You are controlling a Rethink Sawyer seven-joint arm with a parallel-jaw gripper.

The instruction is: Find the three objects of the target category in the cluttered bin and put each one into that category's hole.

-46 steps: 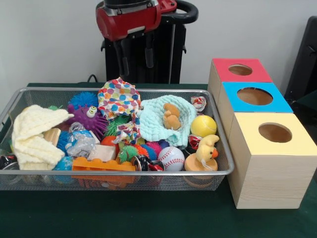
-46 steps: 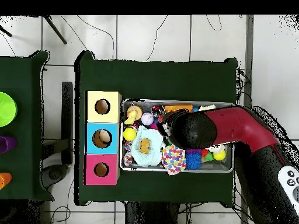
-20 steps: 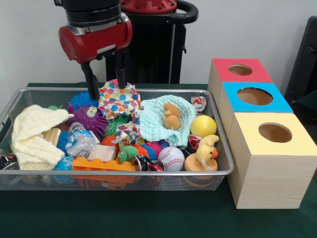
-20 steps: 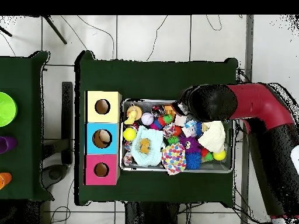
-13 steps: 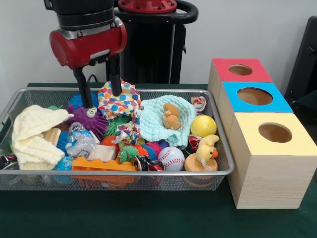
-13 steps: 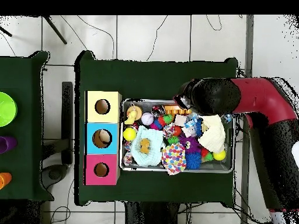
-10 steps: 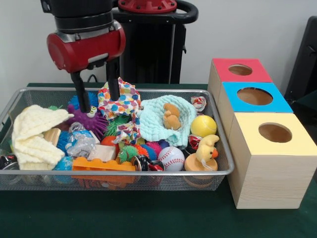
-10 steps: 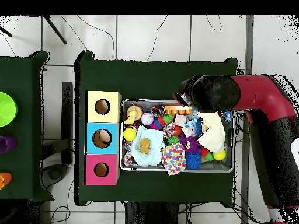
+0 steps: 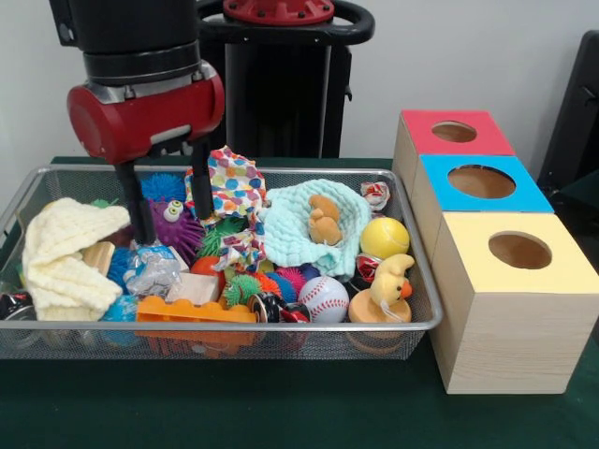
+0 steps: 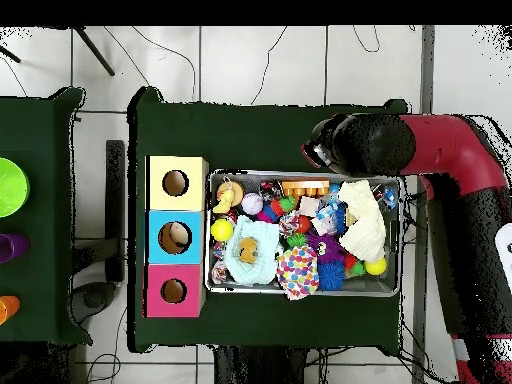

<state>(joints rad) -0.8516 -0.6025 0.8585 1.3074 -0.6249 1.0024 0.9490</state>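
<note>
My gripper hangs open and empty over the bin's front edge, so I can dig in the bin.

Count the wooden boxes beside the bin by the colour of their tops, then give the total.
Red-topped box: 1
Blue-topped box: 1
Yellow-topped box: 1
Total: 3
</note>
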